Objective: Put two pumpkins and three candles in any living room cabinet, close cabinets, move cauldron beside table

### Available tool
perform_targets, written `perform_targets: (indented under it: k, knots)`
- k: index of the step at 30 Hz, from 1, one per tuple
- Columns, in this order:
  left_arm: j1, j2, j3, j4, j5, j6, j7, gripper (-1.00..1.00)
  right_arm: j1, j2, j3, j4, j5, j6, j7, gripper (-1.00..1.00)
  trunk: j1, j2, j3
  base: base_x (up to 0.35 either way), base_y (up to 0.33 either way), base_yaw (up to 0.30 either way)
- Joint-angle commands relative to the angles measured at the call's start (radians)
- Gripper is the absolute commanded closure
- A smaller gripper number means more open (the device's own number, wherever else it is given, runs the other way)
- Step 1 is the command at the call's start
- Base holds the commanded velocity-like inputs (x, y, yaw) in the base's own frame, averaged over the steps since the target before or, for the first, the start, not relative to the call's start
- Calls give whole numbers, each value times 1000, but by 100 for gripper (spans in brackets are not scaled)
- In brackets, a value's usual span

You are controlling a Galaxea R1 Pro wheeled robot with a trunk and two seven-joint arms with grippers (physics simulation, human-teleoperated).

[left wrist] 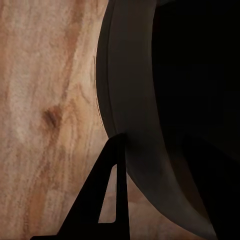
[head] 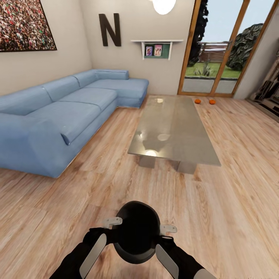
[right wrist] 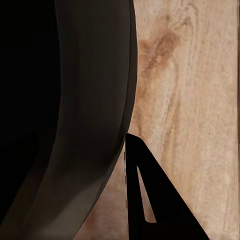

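The black cauldron [head: 137,232] hangs just above the wood floor, close in front of me. My left gripper [head: 115,229] and right gripper [head: 163,233] are each shut on its rim from opposite sides. One dark left finger [left wrist: 107,200] lies outside the cauldron wall [left wrist: 130,100]; a right finger [right wrist: 150,200] does the same against the wall [right wrist: 95,100]. The grey glossy table [head: 174,131] stands ahead, about a metre beyond the cauldron. Two orange pumpkins [head: 197,101] [head: 212,101] sit on the floor past the table by the glass door. The candles are out of view.
A long blue corner sofa [head: 66,112] runs along the left wall. A glass door [head: 217,50] with a wooden frame is at the back. Dark low furniture [head: 269,97] is cut off by the right edge. Open wood floor [head: 240,186] lies right of the table.
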Motion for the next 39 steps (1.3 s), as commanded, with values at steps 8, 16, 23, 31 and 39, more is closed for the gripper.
perform_targets:
  k: [8, 16, 23, 31, 39]
  knots:
    - [0, 1, -1, -3, 18, -4, 8, 100, -2, -1, -1, -4, -17, -1, 51, 100, 0, 0, 0, 93, 0, -57]
    - [0, 1, -1, -3, 18, -4, 8, 100, -2, -1, -1, -4, -17, -1, 51, 100, 0, 0, 0, 263, 0, -1]
    - [0, 1, -1, -3, 18, -4, 8, 100, -3, -1, -1, -4, -17, -2, 51, 100, 0, 0, 0, 276, 0, 0]
    - [0, 1, -1, -3, 19, -4, 8, 100, -2, -1, -1, -3, -17, -1, 51, 100, 0, 0, 0, 276, 0, -24]
    - [0, 1, -1, -3, 18, -4, 8, 100, -2, -1, -1, -4, -16, -2, 51, 100, 0, 0, 0, 274, 0, -78]
